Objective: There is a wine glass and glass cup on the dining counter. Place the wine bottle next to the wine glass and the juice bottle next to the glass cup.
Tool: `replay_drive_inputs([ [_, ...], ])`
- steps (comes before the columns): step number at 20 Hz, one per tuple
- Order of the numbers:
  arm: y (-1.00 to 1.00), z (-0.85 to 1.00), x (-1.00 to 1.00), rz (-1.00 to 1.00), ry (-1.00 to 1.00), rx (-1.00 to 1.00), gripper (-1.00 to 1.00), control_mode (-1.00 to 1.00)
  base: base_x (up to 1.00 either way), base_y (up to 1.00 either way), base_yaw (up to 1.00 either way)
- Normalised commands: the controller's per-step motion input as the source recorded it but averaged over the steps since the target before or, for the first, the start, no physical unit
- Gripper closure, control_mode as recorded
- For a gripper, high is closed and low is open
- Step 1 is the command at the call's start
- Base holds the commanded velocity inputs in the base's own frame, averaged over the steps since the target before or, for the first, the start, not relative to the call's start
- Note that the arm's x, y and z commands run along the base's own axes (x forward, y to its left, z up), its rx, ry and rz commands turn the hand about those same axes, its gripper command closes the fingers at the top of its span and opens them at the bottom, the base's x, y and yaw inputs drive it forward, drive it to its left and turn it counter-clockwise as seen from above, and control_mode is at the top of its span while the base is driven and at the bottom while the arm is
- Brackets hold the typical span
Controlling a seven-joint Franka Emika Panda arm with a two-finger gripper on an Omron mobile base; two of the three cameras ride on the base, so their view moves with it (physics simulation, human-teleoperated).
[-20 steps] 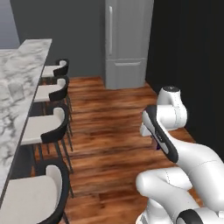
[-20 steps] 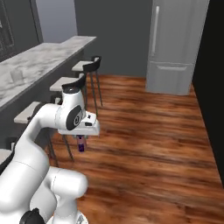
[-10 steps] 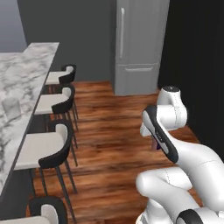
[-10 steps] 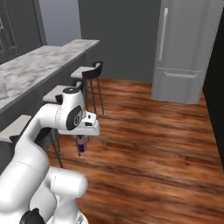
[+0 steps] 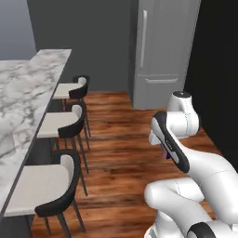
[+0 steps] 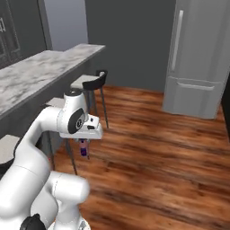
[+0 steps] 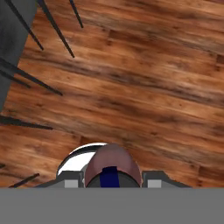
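Arm folded low over the wood floor, gripper point(image 6: 83, 144) pointing down and clamped on the juice bottle point(image 7: 113, 166) (blue cap up), right of the stools point(image 5: 65, 125) and dining counter point(image 5: 28, 93).

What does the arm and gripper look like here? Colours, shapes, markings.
The arm has glossy white rounded links with dark grey joint bands and a round dark cap at one joint. Its boxy white hand carries the gripper, whose small dark fingers have pale grey pads. No cables visible, but small dark markings on the hand.
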Motion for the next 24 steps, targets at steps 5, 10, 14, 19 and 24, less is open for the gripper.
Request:
replay_drive_inputs([
  [5, 0.00, 0.00, 0.00, 0.00, 0.00, 0.00, 1.00, 1.00, 0.79, -0.30, 0.16],
  [10, 0.00, 0.00, 0.00, 0.00, 0.00, 0.00, 1.00, 1.00, 0.77, -0.29, 0.20],
  [14, 0.00, 0.00, 0.00, 0.00, 0.00, 0.00, 1.00, 1.00, 0.73, -0.26, 0.28],
  [19, 0.00, 0.00, 0.00, 0.00, 0.00, 0.00, 1.00, 1.00, 0.66, -0.20, 0.43],
  [24, 0.00, 0.00, 0.00, 0.00, 0.00, 0.00, 1.00, 1.00, 0.59, -0.11, 0.58],
])
